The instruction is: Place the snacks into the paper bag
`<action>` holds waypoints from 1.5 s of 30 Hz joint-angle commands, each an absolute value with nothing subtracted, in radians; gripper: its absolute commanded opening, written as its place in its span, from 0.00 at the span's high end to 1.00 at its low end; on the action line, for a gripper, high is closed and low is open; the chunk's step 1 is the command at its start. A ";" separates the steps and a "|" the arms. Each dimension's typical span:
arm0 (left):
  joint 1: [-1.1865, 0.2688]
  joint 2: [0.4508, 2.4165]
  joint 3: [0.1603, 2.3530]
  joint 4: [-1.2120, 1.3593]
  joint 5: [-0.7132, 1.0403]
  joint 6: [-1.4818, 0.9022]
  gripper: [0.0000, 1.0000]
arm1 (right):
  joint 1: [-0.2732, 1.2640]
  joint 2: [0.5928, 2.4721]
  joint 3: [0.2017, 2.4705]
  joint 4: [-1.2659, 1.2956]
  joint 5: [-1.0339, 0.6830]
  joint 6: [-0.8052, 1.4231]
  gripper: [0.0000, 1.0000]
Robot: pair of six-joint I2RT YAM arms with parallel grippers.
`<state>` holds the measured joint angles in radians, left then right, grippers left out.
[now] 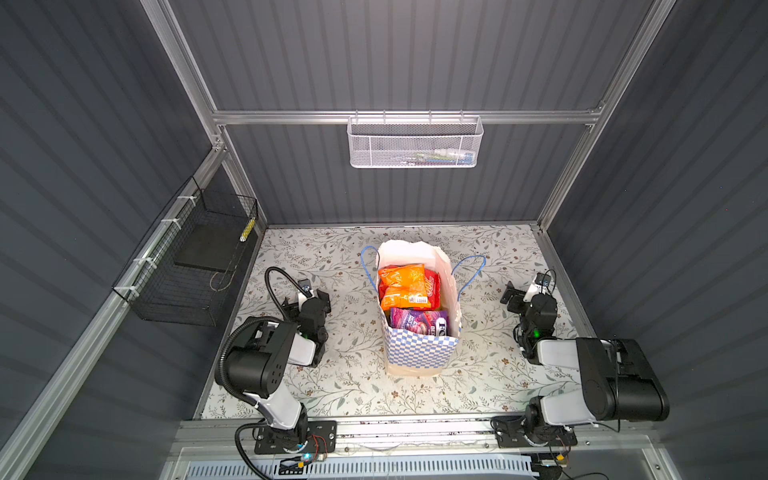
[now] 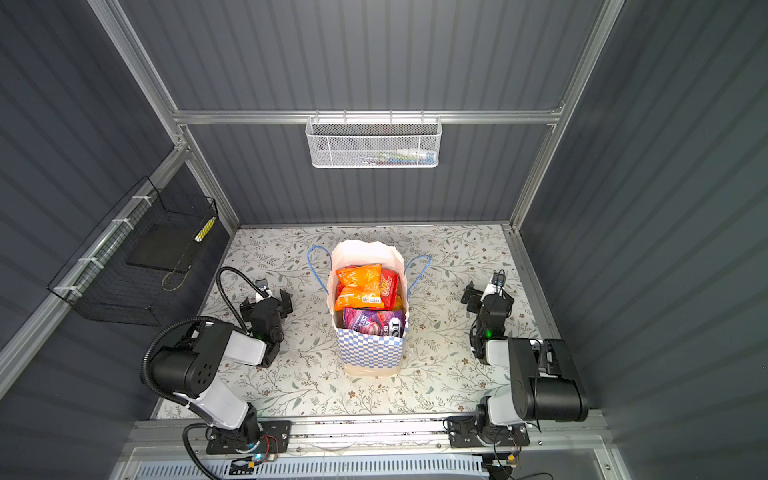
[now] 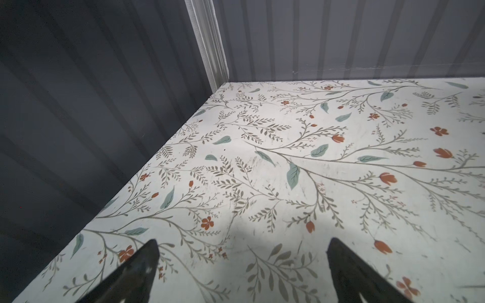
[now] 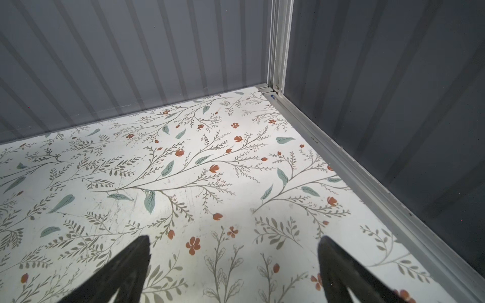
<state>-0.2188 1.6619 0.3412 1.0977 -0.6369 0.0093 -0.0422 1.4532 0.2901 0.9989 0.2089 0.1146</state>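
Top views are showing the paper bag (image 1: pixel 419 353) standing upright at the centre of the frame on my floral table (image 1: pixel 345 390). The snacks (image 1: pixel 409 299) are sitting inside it, orange and red packets behind purple ones. My left gripper (image 1: pixel 305 300) is sitting left of centre and my right gripper (image 1: pixel 528 293) at the right, both well apart from the bag.

Left wrist view is showing my left gripper (image 3: pixel 242 241) spread wide over bare table, grasping nothing.

Right wrist view is showing my right gripper (image 4: pixel 234 237) likewise released.
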 commanded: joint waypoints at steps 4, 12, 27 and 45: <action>-0.199 1.719 0.377 1.113 -0.555 0.028 0.00 | -0.038 1.463 0.293 1.044 0.203 0.096 0.01; -0.172 1.724 0.431 1.010 -0.520 0.008 0.00 | -0.033 1.451 0.303 1.006 0.206 0.094 0.01; -0.172 1.727 0.431 1.022 -0.520 0.012 0.00 | -0.032 1.458 0.298 1.032 0.207 0.089 0.01; -0.172 1.727 0.431 1.020 -0.519 0.011 0.00 | -0.032 1.459 0.298 1.032 0.206 0.090 0.01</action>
<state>-0.1749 1.7264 0.4164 1.0241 -0.5220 0.0185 -0.0364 1.4528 0.2905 1.0069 0.2085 0.0994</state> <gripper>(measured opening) 0.997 0.992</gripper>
